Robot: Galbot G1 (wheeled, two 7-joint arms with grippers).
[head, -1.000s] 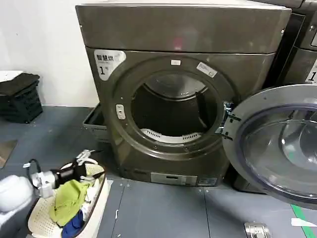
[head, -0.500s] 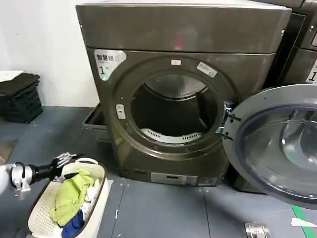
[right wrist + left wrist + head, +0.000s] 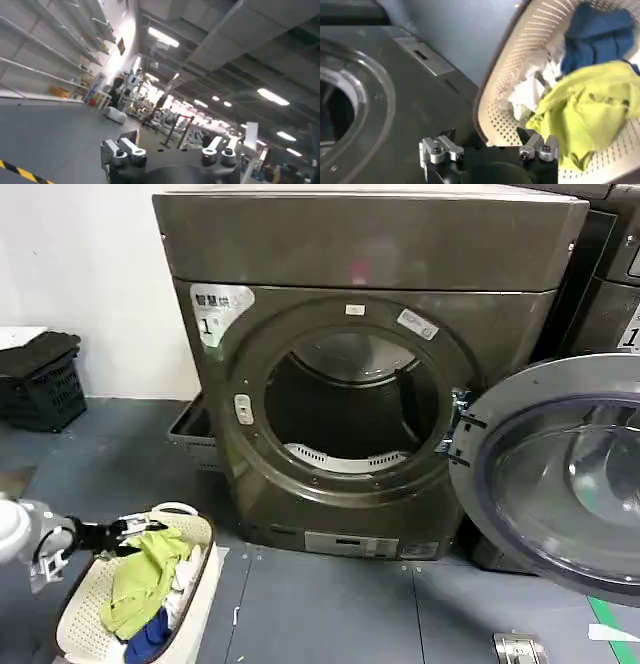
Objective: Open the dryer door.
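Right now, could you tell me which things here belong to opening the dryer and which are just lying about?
Job:
dryer door, swung fully open
left gripper, open, empty, above the basket

Lying about:
laundry basket
yellow-green garment
black crates

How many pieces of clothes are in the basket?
3 that I can see: a yellow-green one on top, a blue one below, something white beside them. More may hide underneath.

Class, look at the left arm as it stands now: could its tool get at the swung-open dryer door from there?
Probably not readily. The left tool is open, low over the laundry basket, while the dryer door hangs open on the machine's far right side, across the whole front.
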